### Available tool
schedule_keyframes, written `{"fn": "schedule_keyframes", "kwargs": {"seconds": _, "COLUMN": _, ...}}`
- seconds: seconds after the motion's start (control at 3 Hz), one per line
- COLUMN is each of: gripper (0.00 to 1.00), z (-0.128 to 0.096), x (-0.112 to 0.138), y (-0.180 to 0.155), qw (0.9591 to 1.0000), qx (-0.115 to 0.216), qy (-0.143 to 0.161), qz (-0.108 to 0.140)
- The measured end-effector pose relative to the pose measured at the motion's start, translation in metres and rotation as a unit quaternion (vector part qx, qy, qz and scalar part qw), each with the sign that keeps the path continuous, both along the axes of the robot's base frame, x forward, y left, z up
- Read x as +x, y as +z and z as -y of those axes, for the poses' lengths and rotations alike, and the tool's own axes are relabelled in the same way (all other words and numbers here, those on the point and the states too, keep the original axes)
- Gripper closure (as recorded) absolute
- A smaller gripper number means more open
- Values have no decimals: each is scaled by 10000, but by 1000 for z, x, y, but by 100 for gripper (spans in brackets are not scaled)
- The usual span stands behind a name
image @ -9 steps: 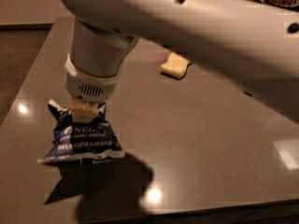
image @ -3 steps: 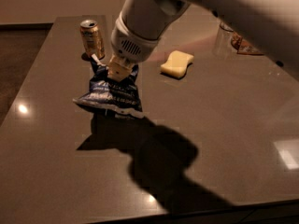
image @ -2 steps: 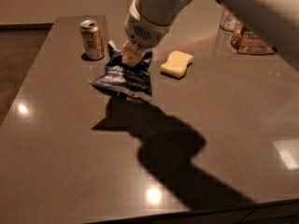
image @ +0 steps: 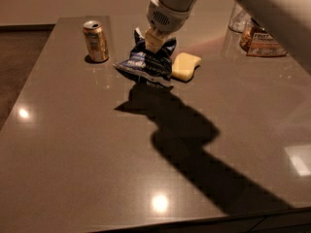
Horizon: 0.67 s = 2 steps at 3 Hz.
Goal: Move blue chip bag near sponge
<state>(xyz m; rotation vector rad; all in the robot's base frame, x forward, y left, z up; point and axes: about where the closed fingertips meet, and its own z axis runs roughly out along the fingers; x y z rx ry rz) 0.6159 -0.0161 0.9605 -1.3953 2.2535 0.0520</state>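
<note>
Blue chip bag (image: 145, 64) hangs directly below the pincer (image: 152, 41), which pinches its crumpled top edge. The bag's long axis lies roughly crosswise, low over the tabletop (image: 97, 154). Sponge (image: 186, 66) sits just beside the bag's far edge, opposite the can (image: 95, 41); judged remaining: lower and release.

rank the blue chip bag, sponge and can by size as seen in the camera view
Largest: blue chip bag, pinched at its top by the gripper.
Next: can and sponge look about alike; the bag hides the sponge's edge, so I won't rank them.
</note>
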Motion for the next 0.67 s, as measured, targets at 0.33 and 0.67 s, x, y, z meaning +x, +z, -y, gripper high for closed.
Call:
{"fn": "schedule_keyframes", "kwargs": {"seconds": 0.33, "gripper": 50, "z": 2, "x": 21, "y": 2, "qw": 9999, "qx": 26, "qy": -99, "qz": 136}}
{"fn": "schedule_keyframes", "kwargs": {"seconds": 0.67, "gripper": 19, "z": 9, "x": 36, "y": -1, "qw": 9996, "qx": -27, "qy": -219, "qz": 175}}
